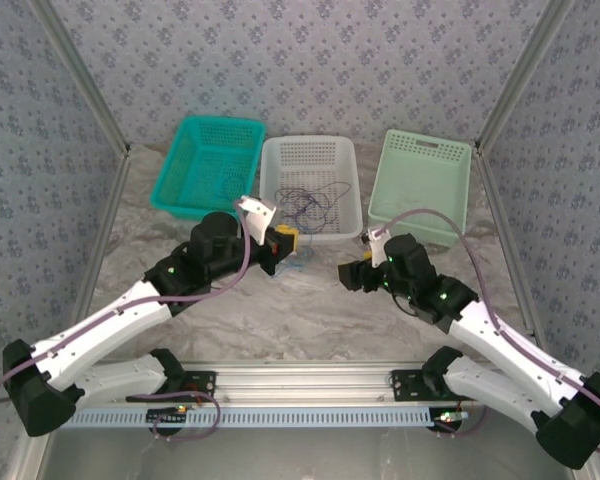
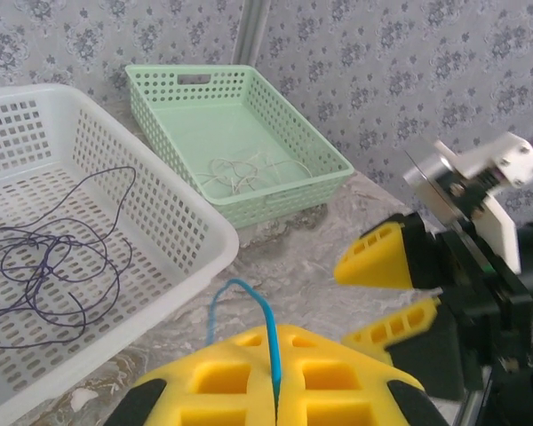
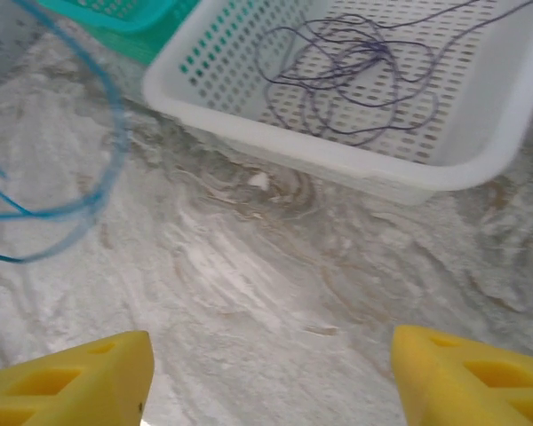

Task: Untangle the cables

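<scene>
1. Where the marbled table (image 1: 310, 320) ends at its far side, three baskets stand in a row: teal basket (image 1: 180, 165) on the left, white basket (image 1: 310, 155) in the middle, pale green basket (image 1: 425, 150) on the right.
2. The left gripper (image 2: 275, 355) hangs just in front of the white basket, its fingers pressed together on the blue cable (image 2: 249, 293), which loops up from the seam.
3. The right gripper (image 3: 271, 364) hovers over bare table, fingers spread wide, holding nothing.
4. Purple cables (image 3: 338, 80) lie tangled inside the white basket.
5. A pale cable (image 2: 240, 173) lies coiled in the pale green basket.
</scene>
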Robot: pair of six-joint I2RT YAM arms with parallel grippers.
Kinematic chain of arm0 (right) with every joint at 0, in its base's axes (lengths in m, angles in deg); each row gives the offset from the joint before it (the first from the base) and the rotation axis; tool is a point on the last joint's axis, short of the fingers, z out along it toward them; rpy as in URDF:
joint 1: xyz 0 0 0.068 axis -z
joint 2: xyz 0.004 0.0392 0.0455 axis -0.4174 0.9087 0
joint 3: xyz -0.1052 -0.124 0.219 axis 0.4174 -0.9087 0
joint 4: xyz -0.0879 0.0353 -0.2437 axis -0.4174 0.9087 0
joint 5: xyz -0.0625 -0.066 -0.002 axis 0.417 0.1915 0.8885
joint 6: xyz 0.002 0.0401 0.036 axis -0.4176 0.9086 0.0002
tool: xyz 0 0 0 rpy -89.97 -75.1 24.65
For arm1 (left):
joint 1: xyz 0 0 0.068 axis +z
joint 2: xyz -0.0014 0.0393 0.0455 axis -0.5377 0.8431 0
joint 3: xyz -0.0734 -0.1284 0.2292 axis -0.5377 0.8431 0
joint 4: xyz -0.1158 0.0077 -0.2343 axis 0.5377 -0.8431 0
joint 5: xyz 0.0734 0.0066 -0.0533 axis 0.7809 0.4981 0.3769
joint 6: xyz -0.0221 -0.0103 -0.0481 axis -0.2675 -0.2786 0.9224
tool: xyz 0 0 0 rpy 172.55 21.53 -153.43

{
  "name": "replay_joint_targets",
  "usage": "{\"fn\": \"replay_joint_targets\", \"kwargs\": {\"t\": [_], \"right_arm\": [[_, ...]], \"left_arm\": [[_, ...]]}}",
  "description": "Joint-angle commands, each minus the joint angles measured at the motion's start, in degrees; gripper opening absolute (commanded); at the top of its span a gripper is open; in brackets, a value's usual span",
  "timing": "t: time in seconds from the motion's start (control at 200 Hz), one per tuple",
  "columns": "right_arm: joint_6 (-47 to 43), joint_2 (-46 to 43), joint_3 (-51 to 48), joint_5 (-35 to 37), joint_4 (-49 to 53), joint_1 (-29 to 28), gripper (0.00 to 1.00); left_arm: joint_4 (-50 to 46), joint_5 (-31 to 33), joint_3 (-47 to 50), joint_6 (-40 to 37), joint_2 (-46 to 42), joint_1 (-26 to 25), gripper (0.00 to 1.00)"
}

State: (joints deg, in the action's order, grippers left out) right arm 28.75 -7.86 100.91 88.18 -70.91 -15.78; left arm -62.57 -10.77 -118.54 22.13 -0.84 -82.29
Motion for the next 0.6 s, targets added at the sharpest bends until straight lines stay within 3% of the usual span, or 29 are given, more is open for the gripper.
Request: {"fn": "replay_joint_targets", "kwargs": {"t": [0.0,0.305,0.595], "right_arm": [[1.4,-1.7,-0.4,1.0,-5.3,-4.8,0.78],[-3.8,1.4,-0.1,10.5,-15.2,-16.2,0.8],[-3.6,6.2,-0.8,12.8,-27.8,-18.1,0.78]], "left_arm": [[2.6,2.1,-0.3,2.3,1.2,0.2,0.0],[3.2,2.8,-1.6,6.3,3.4,0.2,0.0],[4.9,3.0,-1.6,10.5,4.2,0.2,0.0]]}}
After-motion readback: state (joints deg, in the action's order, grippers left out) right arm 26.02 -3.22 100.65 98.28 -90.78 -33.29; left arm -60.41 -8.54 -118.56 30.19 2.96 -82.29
